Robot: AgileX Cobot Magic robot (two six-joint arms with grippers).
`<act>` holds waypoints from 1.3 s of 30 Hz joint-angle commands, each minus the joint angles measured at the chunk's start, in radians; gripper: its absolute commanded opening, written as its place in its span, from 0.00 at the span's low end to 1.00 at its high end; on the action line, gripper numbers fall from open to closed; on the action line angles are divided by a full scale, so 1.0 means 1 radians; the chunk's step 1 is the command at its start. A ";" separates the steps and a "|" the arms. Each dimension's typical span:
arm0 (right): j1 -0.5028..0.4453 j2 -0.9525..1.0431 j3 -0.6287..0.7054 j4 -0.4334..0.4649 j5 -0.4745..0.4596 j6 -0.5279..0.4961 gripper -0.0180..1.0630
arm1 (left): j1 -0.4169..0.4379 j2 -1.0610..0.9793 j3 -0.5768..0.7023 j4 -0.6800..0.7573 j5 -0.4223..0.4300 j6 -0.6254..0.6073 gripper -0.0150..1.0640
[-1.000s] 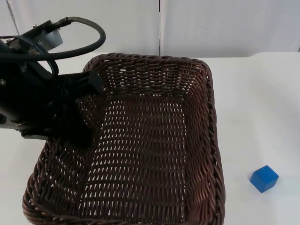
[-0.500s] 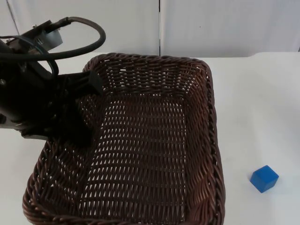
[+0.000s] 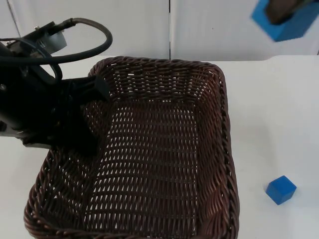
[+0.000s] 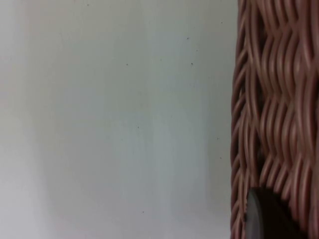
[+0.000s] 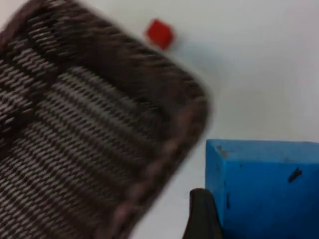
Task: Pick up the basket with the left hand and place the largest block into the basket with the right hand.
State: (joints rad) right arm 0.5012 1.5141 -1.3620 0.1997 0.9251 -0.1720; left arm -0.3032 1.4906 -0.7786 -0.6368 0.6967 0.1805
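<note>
The dark brown wicker basket [image 3: 219, 124] takes up the middle of the top view. My left gripper [image 3: 88, 102] is shut on its left wall, one finger inside and the rest outside. In the left wrist view the woven wall [image 4: 274, 99] runs past a black fingertip [image 4: 266, 219]. At the upper right of the top view my right gripper [image 3: 280, 10] is shut on the large blue block [image 3: 289, 26], held high beyond the basket's far right corner. The right wrist view has that block [image 5: 264, 189] against a fingertip [image 5: 202, 214], with the basket [image 5: 89, 129] below it.
A small blue block [image 3: 280, 189] lies on the white table to the right of the basket, near the front. A small red block [image 5: 160, 33] sits on the table just past the basket's rim in the right wrist view.
My right gripper has come into the top view at the upper right, carrying the large blue block. The basket, the left arm and the small blue block have not moved.
</note>
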 commanded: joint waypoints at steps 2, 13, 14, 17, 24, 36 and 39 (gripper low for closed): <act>0.086 -0.011 -0.004 -0.015 -0.012 -0.014 0.02 | 0.003 -0.015 0.003 -0.023 -0.003 -0.003 0.01; 0.253 -0.006 -0.004 -0.061 -0.110 -0.035 0.02 | 0.003 -0.015 0.003 -0.023 -0.003 -0.003 0.01; 0.253 -0.006 -0.004 -0.061 -0.110 -0.035 0.02 | 0.003 -0.015 0.003 -0.023 -0.003 -0.003 0.01; 0.268 0.030 -0.025 -0.059 -0.104 -0.035 0.02 | 0.003 -0.015 0.003 -0.023 -0.003 -0.003 0.01; 0.278 0.151 -0.086 -0.039 -0.101 -0.035 0.02 | 0.003 -0.015 0.003 -0.023 -0.003 -0.003 0.01; 0.278 0.342 -0.133 -0.034 -0.145 -0.035 0.02 | 0.003 -0.015 0.003 -0.025 -0.003 -0.003 0.01; 0.278 0.356 -0.133 -0.033 -0.143 -0.035 0.02 | 0.003 -0.015 0.003 -0.025 -0.003 -0.003 0.01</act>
State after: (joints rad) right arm 0.7729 1.8706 -1.4833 0.1612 0.7969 -0.2018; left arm -0.3032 1.4906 -0.7786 -0.6368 0.6967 0.1805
